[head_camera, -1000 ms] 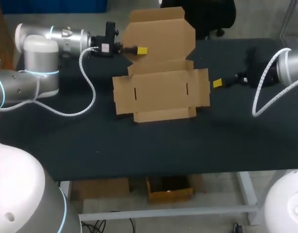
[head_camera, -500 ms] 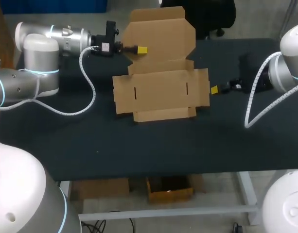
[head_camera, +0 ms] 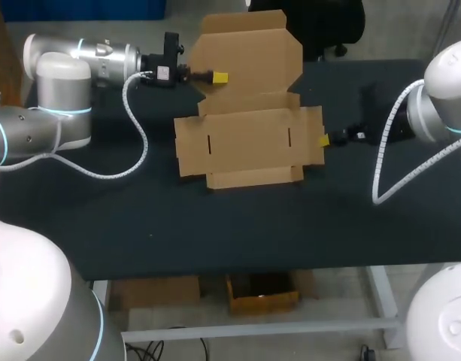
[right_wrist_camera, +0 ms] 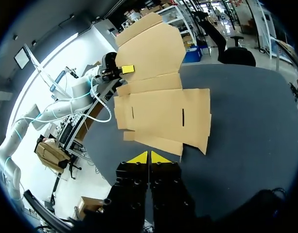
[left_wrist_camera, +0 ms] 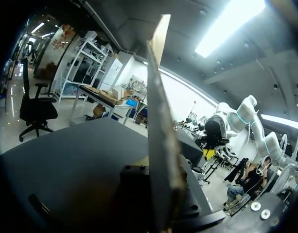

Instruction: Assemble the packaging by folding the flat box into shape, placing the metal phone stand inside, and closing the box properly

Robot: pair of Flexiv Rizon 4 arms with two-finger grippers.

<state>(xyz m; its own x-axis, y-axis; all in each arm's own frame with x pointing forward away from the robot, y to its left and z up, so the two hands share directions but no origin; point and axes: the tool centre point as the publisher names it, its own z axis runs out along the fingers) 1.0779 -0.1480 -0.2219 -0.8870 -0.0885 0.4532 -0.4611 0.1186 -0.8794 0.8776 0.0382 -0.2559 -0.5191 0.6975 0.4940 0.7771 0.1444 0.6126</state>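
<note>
Flat box (head_camera: 249, 143), raised rear flap (head_camera: 249, 53) seemingly clamped in left hand (head_camera: 219, 77), right hand (head_camera: 323, 141) pinched together beside its right edge

The brown cardboard box (head_camera: 249, 143) lies mostly flat and unfolded, its large far lid panel standing raised.

Flat brown cardboard box (head_camera: 249, 143) is showing as matt, uncoated paperboard, its face smooth between creases and cut slots. In the left wrist view its cut edge is looking rough and fibrous.

Dark tabletop (head_camera: 215, 226) is reading as matt, catching only a faint sheen.

Left arm (head_camera: 61, 90) is wearing a glossy white shell and satin silver metal. Right arm (head_camera: 448, 83) is looking equally glossy white.

Right end effector (right_wrist_camera: 149, 157) is showing smooth bright-yellow plastic tips on matt black housing.

White cable (head_camera: 136, 143) is looking like ribbed plastic.
</note>
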